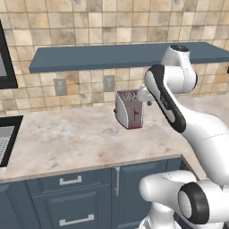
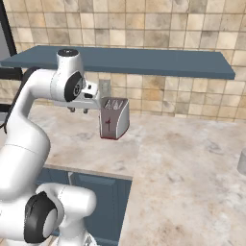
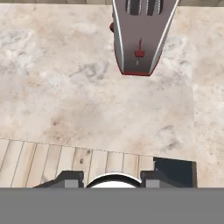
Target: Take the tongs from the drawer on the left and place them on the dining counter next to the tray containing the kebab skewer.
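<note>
Hovering high above the worktop, the gripper hangs just left of the toaster, its fingers partly spread and holding nothing. Tongs aren't visible; I judge they lie inside the shut drawer, under the worktop's near edge, left of the arm. Risks from here: reaching down could clip the worktop edge, or the fingers might take the deeper drawer's handle below by mistake.

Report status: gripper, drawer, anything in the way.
Gripper up over the counter, holding nothing. Drawer shut. Toaster stands just ahead.
</note>
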Tool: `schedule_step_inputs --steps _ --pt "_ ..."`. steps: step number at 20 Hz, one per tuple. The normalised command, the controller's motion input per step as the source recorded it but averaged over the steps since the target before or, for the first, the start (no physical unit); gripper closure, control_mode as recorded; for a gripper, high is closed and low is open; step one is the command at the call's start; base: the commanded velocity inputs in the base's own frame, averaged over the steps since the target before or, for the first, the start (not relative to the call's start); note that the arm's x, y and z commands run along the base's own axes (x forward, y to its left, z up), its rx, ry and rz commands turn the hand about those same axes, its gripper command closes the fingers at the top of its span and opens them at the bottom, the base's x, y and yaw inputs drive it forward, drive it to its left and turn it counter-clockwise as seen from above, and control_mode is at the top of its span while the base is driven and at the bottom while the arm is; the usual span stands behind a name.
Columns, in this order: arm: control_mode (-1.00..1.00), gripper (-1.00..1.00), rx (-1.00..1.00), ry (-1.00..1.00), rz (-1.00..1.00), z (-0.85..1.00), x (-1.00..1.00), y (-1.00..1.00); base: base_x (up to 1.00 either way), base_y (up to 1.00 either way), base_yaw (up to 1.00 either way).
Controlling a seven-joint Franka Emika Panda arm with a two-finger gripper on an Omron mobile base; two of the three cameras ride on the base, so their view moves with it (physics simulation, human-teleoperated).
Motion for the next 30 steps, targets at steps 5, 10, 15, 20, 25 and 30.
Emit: schedule_step_inputs --steps 5,10,15,20,25,30 --pt "-1.00 -1.00 -0.03 -0.09 0.01 0.00 -0.20 0.13 0.00 0.00 0.00" --pt "-1.00 -1.00 -0.13 -0.11 0.04 0.00 -0.41 0.37 0.00 0.00 0.00" --pt "-1.00 -1.00 -0.20 -0.18 0.05 0.00 -0.55 0.51 0.00 0.00 0.00" --pt "-1.00 -1.00 -0.25 -0.21 0.09 0.00 -0.63 0.56 0.00 0.00 0.00" --pt "-1.00 -1.00 -0.32 -0.29 0.11 -0.01 -0.79 0.51 0.00 0.00 0.00" --pt "-1.00 -1.00 -0.31 -0.27 0.09 -0.20 -0.79 0.48 0.00 0.00 0.00"
